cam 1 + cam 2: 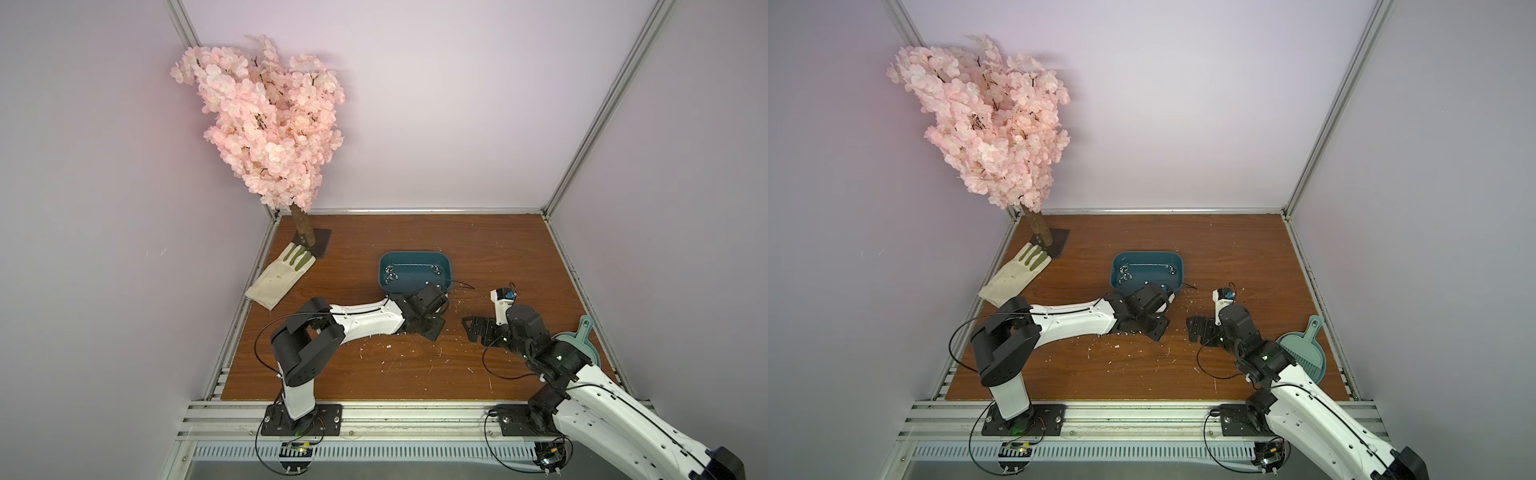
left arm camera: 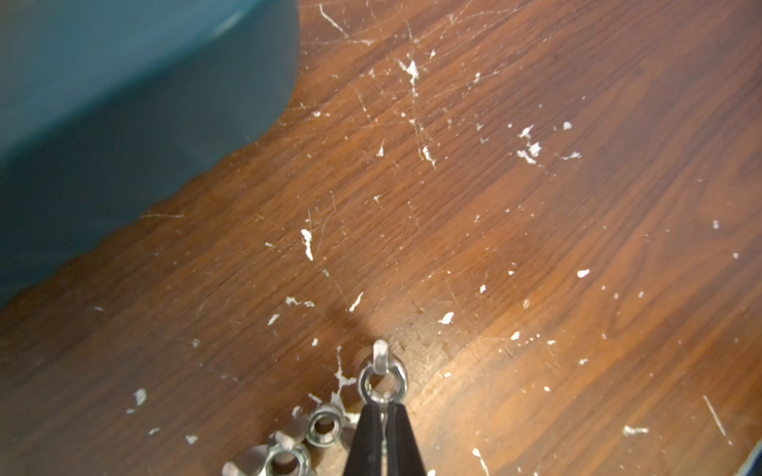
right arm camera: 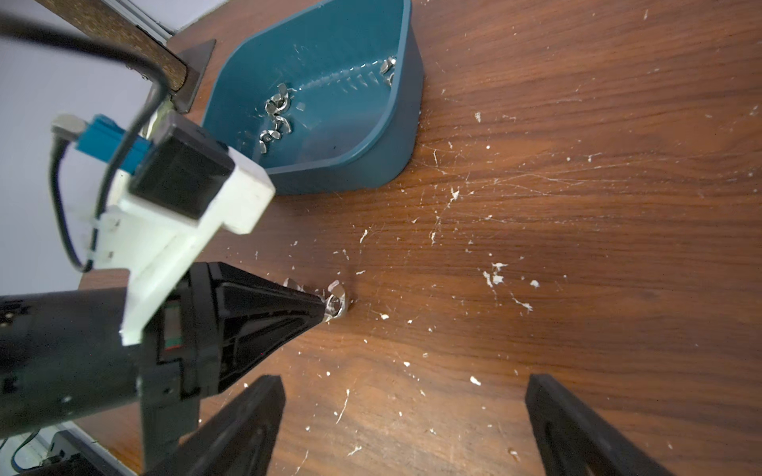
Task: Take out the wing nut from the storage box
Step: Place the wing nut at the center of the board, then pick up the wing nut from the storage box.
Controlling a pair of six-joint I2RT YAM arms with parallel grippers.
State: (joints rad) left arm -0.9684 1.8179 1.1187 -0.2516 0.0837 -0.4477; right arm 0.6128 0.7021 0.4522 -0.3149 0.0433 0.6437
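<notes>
The dark teal storage box (image 1: 415, 252) (image 1: 1148, 252) stands mid-table, with several wing nuts (image 3: 276, 119) inside. My left gripper (image 2: 383, 408) (image 3: 323, 309) is outside the box, low over the wood in front of it. It is shut on one wing nut (image 2: 381, 379) (image 3: 337, 304) by a wing, the threaded ring poking past the fingertips. Whether this nut touches the table I cannot tell. Two more wing nuts (image 2: 325, 424) lie on the table beside it. My right gripper (image 3: 406, 385) (image 1: 471, 330) hovers open and empty to the right, facing the left one.
A pink blossom tree (image 1: 270, 124) on a dark base stands at the back left, with a pale work glove (image 1: 278, 278) lying next to it. A mint-green dustpan (image 1: 582, 345) lies under the right arm near the right edge. White flecks and scratches dot the wooden table (image 1: 498, 249).
</notes>
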